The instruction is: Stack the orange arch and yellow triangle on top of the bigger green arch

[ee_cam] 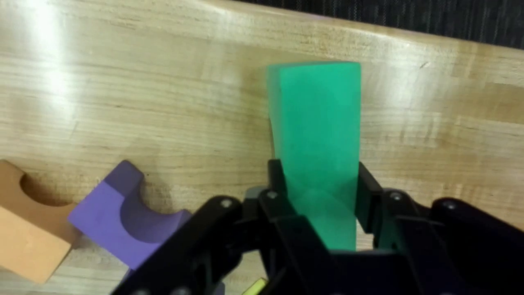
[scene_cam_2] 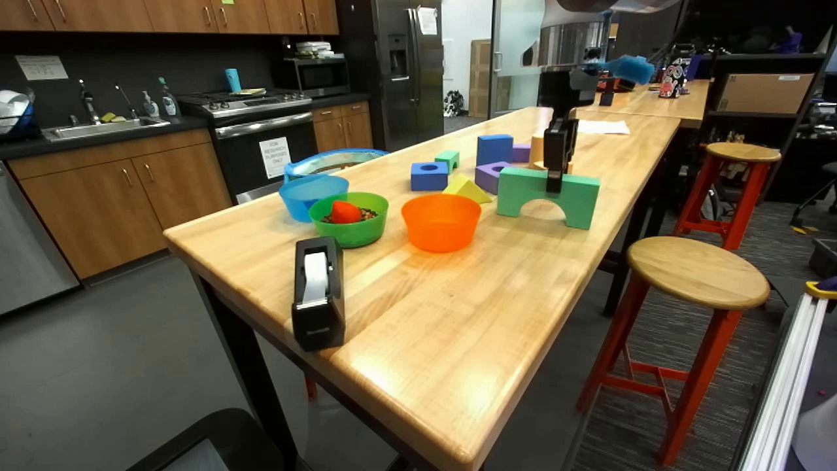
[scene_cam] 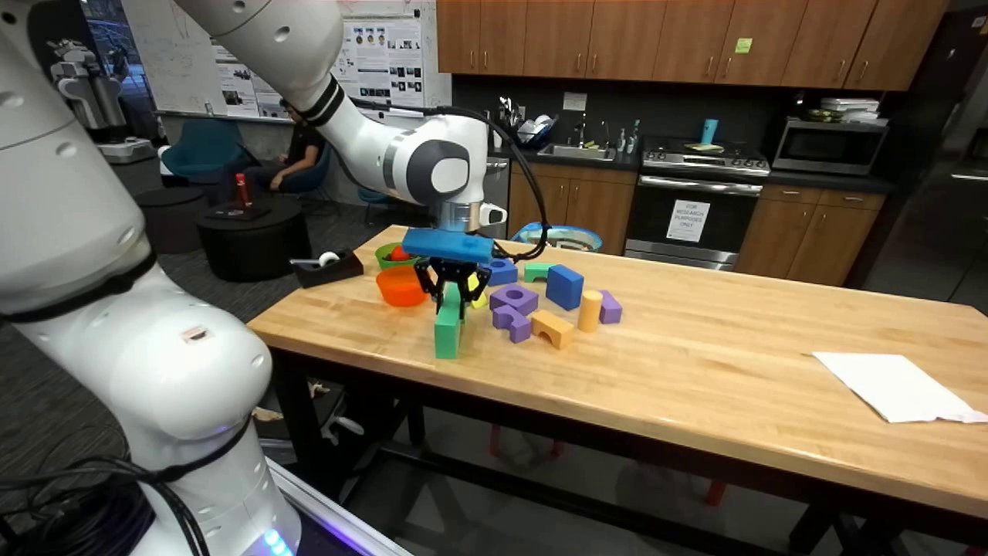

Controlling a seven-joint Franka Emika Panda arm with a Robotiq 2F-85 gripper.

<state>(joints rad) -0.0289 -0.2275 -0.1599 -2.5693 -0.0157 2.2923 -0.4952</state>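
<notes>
The bigger green arch [scene_cam_2: 580,196] stands upright on the table near its long edge, its opening facing sideways. My gripper [ee_cam: 318,167] comes down from above and is shut on it, one finger [ee_cam: 275,176] against each broad side near the middle of its top. In an exterior view the black fingers [scene_cam_2: 556,157] reach over the arch's top edge. The orange arch [scene_cam: 553,329] lies apart from it, beside a purple arch; its side and curved cut-out show in the wrist view. Behind the green arch sits the yellow triangle [scene_cam_2: 465,188], only a sliver of it in the wrist view.
The purple arch [ee_cam: 123,221] lies between the green and orange arches. Blue blocks [scene_cam: 565,287], a smaller green arch [scene_cam: 538,271] and an orange cylinder [scene_cam: 590,311] cluster nearby. An orange bowl [scene_cam_2: 441,222], a green bowl [scene_cam_2: 356,229] and a tape dispenser [scene_cam_2: 319,294] stand toward the table's end.
</notes>
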